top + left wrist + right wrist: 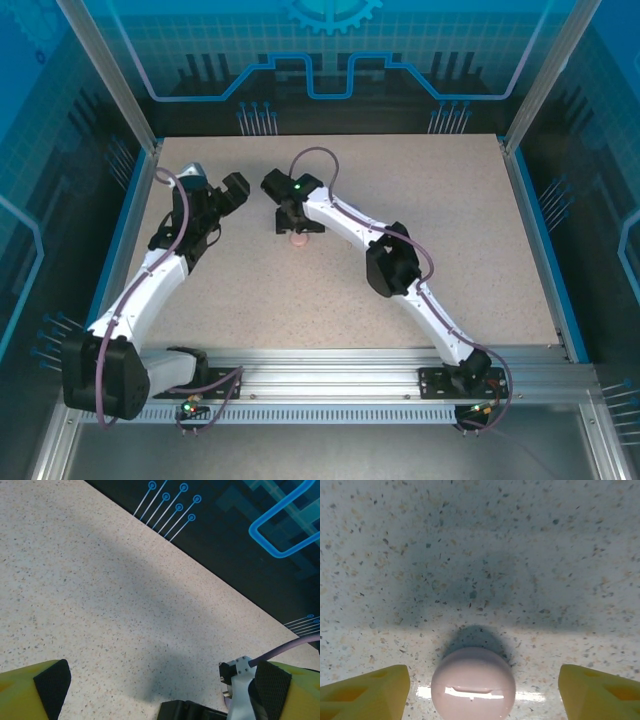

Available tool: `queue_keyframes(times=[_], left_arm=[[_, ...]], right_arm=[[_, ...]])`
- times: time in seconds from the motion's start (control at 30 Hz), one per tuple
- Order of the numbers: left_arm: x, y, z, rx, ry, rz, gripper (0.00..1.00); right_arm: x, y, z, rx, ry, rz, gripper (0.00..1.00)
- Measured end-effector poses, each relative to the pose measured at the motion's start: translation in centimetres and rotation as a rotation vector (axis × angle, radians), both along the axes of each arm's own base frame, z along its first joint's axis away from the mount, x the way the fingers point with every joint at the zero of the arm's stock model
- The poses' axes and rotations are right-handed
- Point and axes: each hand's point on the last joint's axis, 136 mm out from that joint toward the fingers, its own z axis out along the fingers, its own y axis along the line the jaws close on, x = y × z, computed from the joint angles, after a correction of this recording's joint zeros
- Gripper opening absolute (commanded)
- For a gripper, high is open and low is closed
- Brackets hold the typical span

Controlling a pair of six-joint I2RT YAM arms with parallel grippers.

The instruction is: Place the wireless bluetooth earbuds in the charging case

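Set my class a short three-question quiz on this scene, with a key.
1. True or false: the right gripper is shut.
2. What sits between its fingers, untouched? A a purple earbud; B a round pink case; C nothing.
3. Fill in: the left gripper hangs ___ over bare table.
Key: 1 false; 2 B; 3 open.

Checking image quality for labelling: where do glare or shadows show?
Right wrist view: a white glare streak crosses the pink case, with its dark shadow on the table behind. Left wrist view: a soft diagonal shadow band across the table. Top view: even light.
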Motion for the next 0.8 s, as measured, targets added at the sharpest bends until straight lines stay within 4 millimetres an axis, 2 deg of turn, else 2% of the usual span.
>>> queue_keyframes(times=[0.33, 0.7, 0.8], left_arm=[[-0.4, 0.6, -0.7, -0.016, 0.019, 0.047, 0.99], [-0.8, 1.2, -1.6, -0.039, 0.047, 0.094, 0.99], [-0.9, 1.2, -1.8, -0.047, 0.052, 0.098, 0.99]], right_arm=[[-0.5, 0.7, -2.7, -0.017, 0.025, -0.017, 0.68], [-0.7, 0.6, -2.7, -0.016, 0.033, -0.041, 0.64], [-0.7, 0.6, -2.8, -0.014, 0.033, -0.048, 0.58]])
